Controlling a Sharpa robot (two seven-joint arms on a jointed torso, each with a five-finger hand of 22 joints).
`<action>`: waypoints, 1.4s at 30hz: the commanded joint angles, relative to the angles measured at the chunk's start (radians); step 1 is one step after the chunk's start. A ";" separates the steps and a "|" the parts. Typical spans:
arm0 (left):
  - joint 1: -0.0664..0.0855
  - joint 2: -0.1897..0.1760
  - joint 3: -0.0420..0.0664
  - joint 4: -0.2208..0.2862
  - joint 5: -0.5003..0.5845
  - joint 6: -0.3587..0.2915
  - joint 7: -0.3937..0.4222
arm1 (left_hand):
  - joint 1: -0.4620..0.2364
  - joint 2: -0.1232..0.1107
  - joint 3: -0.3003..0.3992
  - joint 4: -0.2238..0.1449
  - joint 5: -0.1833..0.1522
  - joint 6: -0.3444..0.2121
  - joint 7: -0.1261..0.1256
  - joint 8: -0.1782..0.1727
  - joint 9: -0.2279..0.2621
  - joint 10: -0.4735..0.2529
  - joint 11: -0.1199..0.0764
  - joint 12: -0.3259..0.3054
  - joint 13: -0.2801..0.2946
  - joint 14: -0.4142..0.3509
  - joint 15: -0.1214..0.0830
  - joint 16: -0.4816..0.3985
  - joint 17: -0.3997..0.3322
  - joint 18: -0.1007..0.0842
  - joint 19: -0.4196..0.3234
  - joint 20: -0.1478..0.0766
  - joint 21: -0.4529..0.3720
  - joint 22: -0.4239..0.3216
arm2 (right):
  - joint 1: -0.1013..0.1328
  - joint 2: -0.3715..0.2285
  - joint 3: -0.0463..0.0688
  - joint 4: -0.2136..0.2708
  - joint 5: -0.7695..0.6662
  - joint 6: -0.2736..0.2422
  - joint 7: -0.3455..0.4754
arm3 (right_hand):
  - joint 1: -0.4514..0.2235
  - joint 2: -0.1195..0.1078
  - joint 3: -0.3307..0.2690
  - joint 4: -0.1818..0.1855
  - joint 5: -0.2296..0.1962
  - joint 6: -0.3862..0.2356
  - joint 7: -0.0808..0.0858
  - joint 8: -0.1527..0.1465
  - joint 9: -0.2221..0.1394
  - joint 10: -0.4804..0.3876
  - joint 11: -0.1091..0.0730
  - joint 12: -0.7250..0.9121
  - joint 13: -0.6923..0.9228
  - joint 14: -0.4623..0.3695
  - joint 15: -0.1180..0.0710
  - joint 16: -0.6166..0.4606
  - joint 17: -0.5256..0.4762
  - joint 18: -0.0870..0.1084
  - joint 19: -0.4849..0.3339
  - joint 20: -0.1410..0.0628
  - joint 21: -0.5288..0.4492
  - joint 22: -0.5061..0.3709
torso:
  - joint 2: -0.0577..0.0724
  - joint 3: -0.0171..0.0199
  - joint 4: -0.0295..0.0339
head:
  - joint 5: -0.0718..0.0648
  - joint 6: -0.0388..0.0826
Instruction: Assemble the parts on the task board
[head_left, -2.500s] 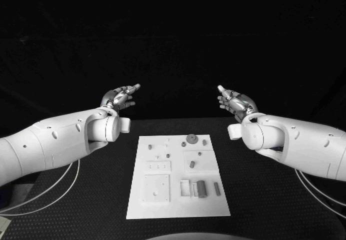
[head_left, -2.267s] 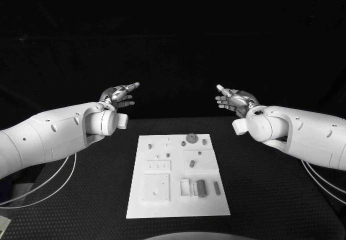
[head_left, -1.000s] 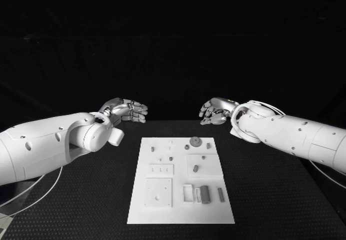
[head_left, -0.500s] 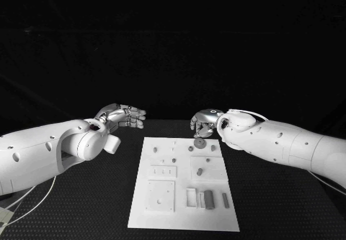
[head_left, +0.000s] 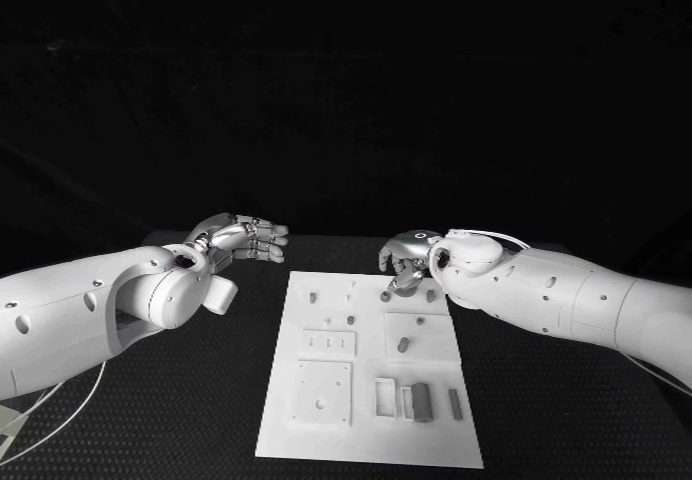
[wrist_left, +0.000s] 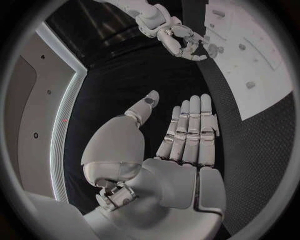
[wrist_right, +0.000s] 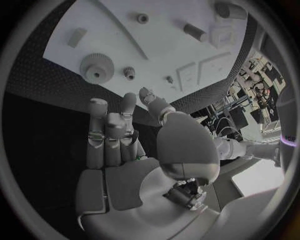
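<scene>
Right hand (head_left: 410, 262): fingers (wrist_right: 111, 131) side by side, loosely curled, holding nothing, poised over the far right corner of the flat white rectangular task board (head_left: 335, 440); just beyond the fingertips, a grey toothed gear wheel (wrist_right: 97, 67) lying on the board, a smaller grey gear (wrist_right: 129, 73) beside it, neither touched; other small grey parts (head_left: 404, 345) scattered nearer the board's middle and near edge. Left hand (head_left: 241, 239): fingers (wrist_left: 192, 127) straight and pressed together, thumb apart, empty, hovering over the black table (head_left: 173, 420) off the board's far left corner.
</scene>
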 joint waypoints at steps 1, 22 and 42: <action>0.002 0.003 0.001 0.001 -0.003 0.007 0.007 | -0.009 0.001 -0.008 -0.001 0.000 -0.009 0.000 -0.005 -0.001 -0.008 0.002 -0.005 -0.001 -0.003 0.003 -0.005 0.002 -0.004 -0.006 -0.002 -0.006 -0.001 | -0.007 0.001 0.000 -0.001 -0.019 0.044 -0.008 | -0.012 -0.001 -0.001 0.009 0.002 0.007 0.003 -0.007 0.002 -0.087 0.004 0.182 0.193 0.006 0.007 0.036 0.015 0.067 0.008 -0.006 0.015 0.025 | 0.009 -0.0013 0.0021 | -0.004 0.001; 0.013 -0.005 0.003 0.016 -0.003 0.007 0.004 | -0.012 0.002 -0.011 0.000 0.000 -0.009 0.000 -0.006 -0.002 -0.008 0.003 -0.008 -0.001 -0.003 0.003 -0.008 0.005 -0.004 -0.006 -0.002 -0.008 -0.001 | -0.028 0.014 0.000 -0.032 -0.031 0.040 -0.016 | -0.034 0.009 0.024 0.028 0.002 0.028 0.011 -0.009 0.014 -0.153 0.012 0.379 0.382 -0.012 0.015 0.126 0.053 0.067 0.000 -0.019 0.084 0.024 | 0.038 -0.0042 0.0130 | -0.020 0.010; 0.015 -0.004 0.003 0.014 -0.003 0.009 0.000 | -0.018 0.005 -0.014 0.004 0.000 -0.010 0.001 -0.008 -0.003 -0.008 0.004 -0.012 -0.002 -0.003 0.003 -0.012 0.009 -0.004 -0.005 -0.002 -0.010 -0.001 | -0.034 0.016 0.000 -0.043 -0.039 0.073 -0.015 | -0.030 0.079 0.032 0.014 0.002 0.066 0.000 0.006 0.026 -0.148 0.003 0.395 0.392 -0.017 0.006 0.137 0.051 0.067 -0.010 -0.019 0.102 0.024 | 0.064 -0.0068 0.0159 | -0.023 0.018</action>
